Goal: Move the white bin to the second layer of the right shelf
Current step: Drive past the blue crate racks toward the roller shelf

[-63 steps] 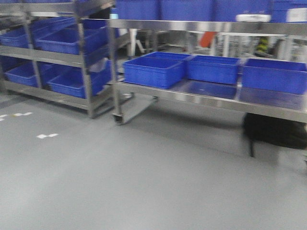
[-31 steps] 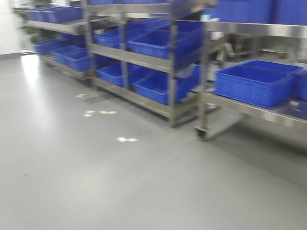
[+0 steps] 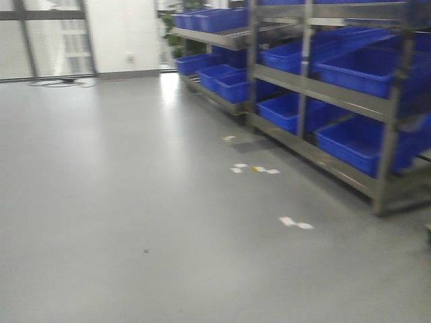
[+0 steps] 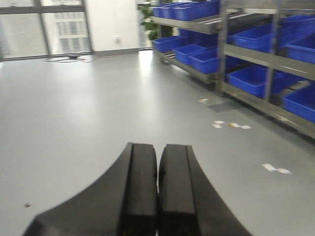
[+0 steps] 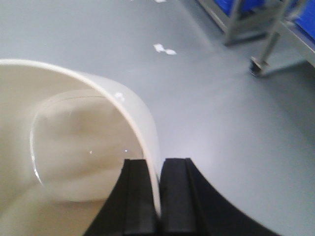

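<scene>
My right gripper (image 5: 158,162) is shut on the wall of the white bin (image 5: 74,147), one finger inside and one outside. The bin is glossy cream-white and empty, and it hangs above the grey floor in the right wrist view. My left gripper (image 4: 158,147) is shut and empty, held over the open floor. Steel racks (image 3: 387,108) with blue crates (image 3: 357,67) stand along the right of the front view and also show in the left wrist view (image 4: 268,56). I cannot tell which level is the right shelf's second layer.
White floor markers (image 3: 296,223) lie near the racks. A steel leg with a caster (image 5: 254,66) stands at the upper right of the right wrist view. A window wall (image 3: 40,40) closes the far side of the floor.
The front view has swung left: the wheeled cart with blue crates has left the view, the racks have slid to the right, and the open floor and windows have come in.
</scene>
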Robot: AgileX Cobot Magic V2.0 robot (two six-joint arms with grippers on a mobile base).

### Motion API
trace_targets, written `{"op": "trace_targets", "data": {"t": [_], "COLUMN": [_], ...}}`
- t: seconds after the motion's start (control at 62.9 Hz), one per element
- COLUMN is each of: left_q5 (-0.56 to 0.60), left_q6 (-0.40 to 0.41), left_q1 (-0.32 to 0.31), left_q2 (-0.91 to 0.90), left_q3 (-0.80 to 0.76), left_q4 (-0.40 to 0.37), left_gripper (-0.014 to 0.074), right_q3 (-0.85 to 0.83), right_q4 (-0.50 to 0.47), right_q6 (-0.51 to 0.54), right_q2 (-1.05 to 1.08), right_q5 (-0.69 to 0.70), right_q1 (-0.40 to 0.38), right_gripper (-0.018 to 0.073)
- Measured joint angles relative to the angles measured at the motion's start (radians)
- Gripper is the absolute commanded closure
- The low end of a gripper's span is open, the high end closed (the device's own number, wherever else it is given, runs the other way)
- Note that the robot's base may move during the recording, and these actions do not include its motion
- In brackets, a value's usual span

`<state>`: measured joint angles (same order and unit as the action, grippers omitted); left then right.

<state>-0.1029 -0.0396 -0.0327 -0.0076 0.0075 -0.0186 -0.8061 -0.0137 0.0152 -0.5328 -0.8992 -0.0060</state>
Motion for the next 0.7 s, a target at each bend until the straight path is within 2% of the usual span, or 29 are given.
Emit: {"op": "trace_targets", "data": {"t": [0.7], "left_q5": [0.000], "left_q6": [0.000], "left_q1": [0.000], "left_q2": [0.000], "left_q3": [0.000], "left_q4": [0.000], "left_gripper": [0.0512], "right_q3": [0.000], "right_q4": [0.000], "right_q6": [0.000], "right_q2": [0.000], "right_q5": [0.000], "right_q1": [0.000], "right_gripper": [0.0504]}}
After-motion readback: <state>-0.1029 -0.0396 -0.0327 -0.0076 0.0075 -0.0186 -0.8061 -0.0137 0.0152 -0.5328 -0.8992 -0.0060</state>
